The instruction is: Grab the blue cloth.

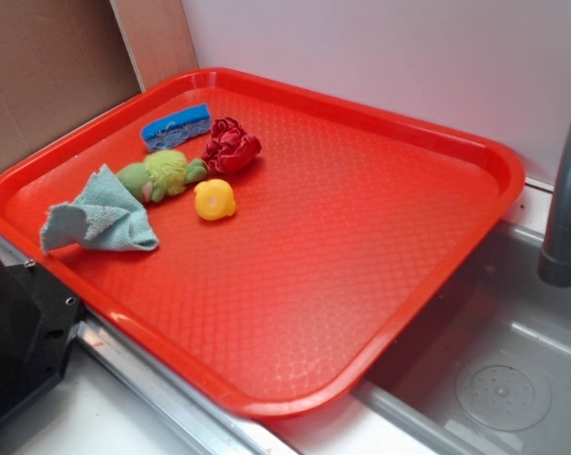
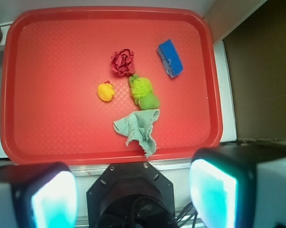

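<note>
The blue cloth (image 1: 101, 216) (image 2: 137, 127) is a pale teal rag with frayed edges, lying crumpled near the left rim of the red tray (image 1: 342, 237) (image 2: 52, 71). One corner of it touches a green plush toy (image 1: 162, 175) (image 2: 143, 91). In the wrist view my gripper (image 2: 133, 199) is high above and back from the tray, over the robot's black base (image 2: 128, 194). Its two teal-padded fingers (image 2: 52, 202) stand wide apart with nothing between them. The gripper does not show in the exterior view.
On the tray beside the cloth lie a yellow toy (image 1: 214, 200) (image 2: 105, 91), a dark red fabric ball (image 1: 231, 145) (image 2: 122, 61) and a bright blue sponge (image 1: 176, 126) (image 2: 170, 58). A grey faucet (image 1: 565, 209) and sink (image 1: 494, 379) are to the right.
</note>
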Controlling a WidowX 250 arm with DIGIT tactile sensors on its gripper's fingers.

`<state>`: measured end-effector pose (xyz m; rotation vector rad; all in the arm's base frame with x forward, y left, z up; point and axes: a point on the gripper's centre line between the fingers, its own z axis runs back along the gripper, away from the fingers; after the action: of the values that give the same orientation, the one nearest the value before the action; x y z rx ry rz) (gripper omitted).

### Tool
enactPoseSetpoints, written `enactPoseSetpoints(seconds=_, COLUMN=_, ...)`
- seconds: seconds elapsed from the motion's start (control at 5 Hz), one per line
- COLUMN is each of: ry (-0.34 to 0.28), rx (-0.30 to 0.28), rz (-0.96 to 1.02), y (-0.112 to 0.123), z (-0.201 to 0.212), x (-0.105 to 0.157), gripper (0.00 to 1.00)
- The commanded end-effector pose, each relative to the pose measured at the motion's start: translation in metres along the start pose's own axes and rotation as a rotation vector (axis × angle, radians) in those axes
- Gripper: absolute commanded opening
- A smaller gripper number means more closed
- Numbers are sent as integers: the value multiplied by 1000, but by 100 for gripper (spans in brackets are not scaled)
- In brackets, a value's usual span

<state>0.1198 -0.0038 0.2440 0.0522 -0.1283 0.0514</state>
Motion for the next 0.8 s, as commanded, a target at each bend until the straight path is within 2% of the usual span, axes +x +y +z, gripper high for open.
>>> enactPoseSetpoints(seconds=0.0, ry=0, rx=0, rz=0, y=0, z=0, x=0, gripper=100)
enactPoseSetpoints(seconds=0.2, ry=-21, rx=-8, rz=68, y=0, z=-17, x=3, gripper=100)
enactPoseSetpoints(seconds=0.6, ry=-40, rx=32, rz=167, y=-1, z=-71, x=-4, gripper=100)
